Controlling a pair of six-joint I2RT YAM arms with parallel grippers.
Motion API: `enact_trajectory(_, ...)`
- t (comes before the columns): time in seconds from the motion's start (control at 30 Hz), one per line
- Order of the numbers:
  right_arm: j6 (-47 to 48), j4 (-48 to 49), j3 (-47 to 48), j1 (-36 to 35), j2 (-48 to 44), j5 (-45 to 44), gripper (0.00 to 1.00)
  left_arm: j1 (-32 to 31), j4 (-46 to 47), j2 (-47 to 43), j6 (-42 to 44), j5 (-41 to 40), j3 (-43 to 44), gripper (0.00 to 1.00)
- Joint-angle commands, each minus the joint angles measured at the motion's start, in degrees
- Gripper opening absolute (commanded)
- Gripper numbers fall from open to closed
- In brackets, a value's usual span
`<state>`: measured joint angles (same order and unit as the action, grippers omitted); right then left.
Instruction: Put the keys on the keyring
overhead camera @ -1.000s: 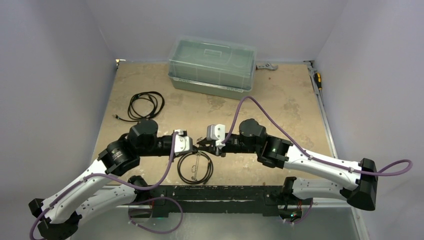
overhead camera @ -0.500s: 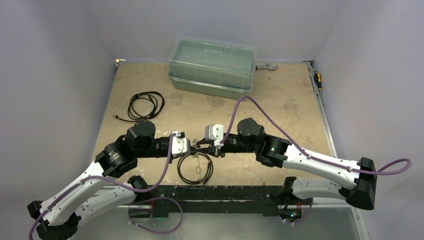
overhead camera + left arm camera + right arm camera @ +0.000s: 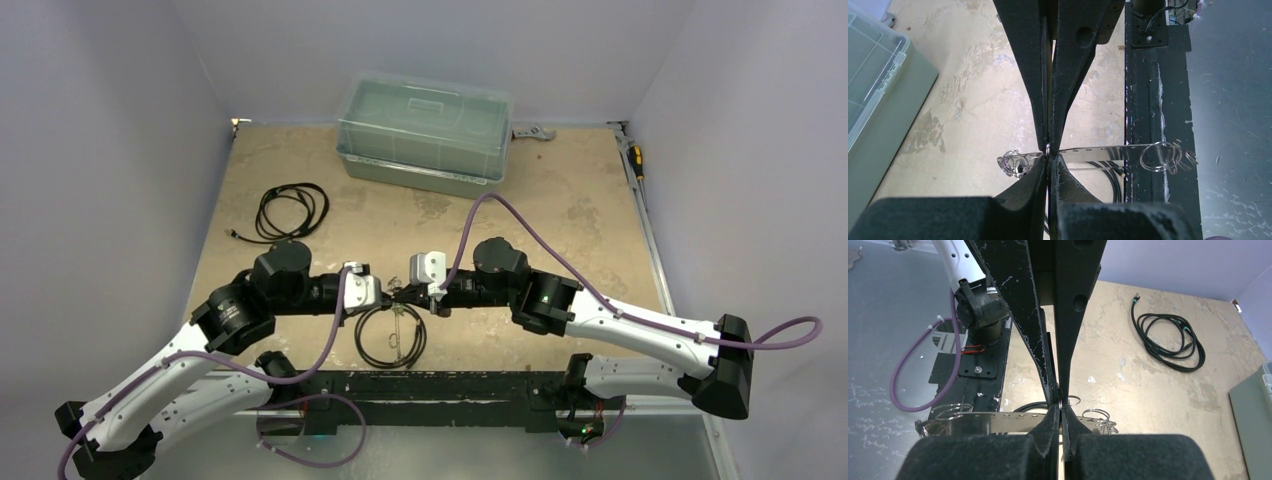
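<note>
The keyring (image 3: 1163, 156) I can only pick out as thin silvery wire loops at the ends of a holed strip (image 3: 1093, 152) that crosses the black hoop (image 3: 392, 366) near the counter's (image 3: 570, 210) front edge. The keys are too small to make out. My left claw (image 3: 1049, 161) and right claw (image 3: 1062, 412) meet tip to tip above it, both pinched shut with a small ring (image 3: 1047, 147) between them, and I cannot tell which grips it.

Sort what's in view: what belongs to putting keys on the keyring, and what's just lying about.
Job: left gripper and right gripper, both shut on the keyring; perforated silvery strip carrying small rings. The keys are too small to make out.
Lying about: black hoop, coiled black cable, lidded plastic box, spanner, screwdriver.
</note>
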<state>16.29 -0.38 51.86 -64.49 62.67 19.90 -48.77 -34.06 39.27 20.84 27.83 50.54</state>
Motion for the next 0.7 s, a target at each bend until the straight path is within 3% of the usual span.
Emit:
enact_trajectory(0.0, 0.41, 0.68, 2.47, 0.02, -0.08, 0.05, 0.0, -0.1, 3.74, -0.35, 1.45, 2.12, 1.97, 0.0)
enact_trajectory(0.03, 0.48, 0.84, 2.34, 0.05, -0.28, 0.01, 0.0, -0.15, 4.16, -0.54, 1.4, 1.91, 1.65, 0.01)
enact_trajectory(0.13, 0.39, 1.98, 1.65, 0.02, -0.99, -0.33, 0.0, -0.14, 6.1, -1.43, 0.59, 1.09, 0.53, 0.29)
enact_trajectory(0.27, 0.16, 2.87, 0.83, 0.04, -2.24, -0.8, 0.0, -0.17, 7.63, -3.22, -0.5, -0.65, -0.18, 0.5)
enact_trajectory(0.4, 0.01, 3.81, 0.15, 0.04, -3.41, -1.41, 0.0, -0.18, 9.36, -6.02, -0.65, -2.26, -1.76, 0.57)
enact_trajectory(0.67, -1.15, 7.9, -2.36, 0.06, -6.33, -3.74, 0.0, -0.18, 16.54, -11.88, 0.86, -6.94, -7.07, 0.59)
